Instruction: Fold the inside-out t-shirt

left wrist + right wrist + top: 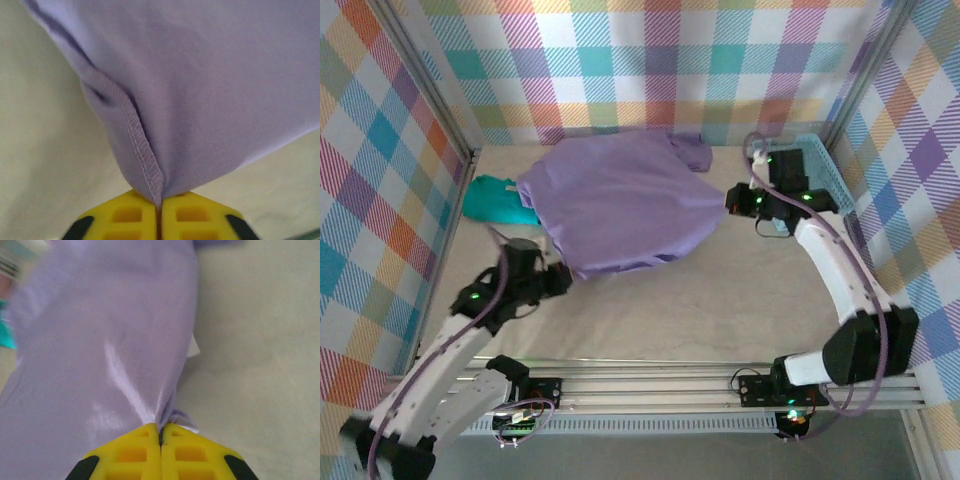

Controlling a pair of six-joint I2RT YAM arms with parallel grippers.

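The left gripper (159, 201) and right gripper (161, 434) each pinch the lavender t-shirt (620, 205) at opposite edges, both arms stretched forward.

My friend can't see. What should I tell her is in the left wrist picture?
The left gripper pinches a stitched edge of the purple t-shirt between its shut yellow fingers. The shirt spreads upward, with the pale table behind it.

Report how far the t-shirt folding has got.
Done: both grippers are clamped on the t-shirt, the left gripper on a stitched hem, the right gripper on a bunched edge. In hand: the cloth spans between them, rumpled, over the table, next to a teal garment. Left: no fold shows yet, so all the folding remains.
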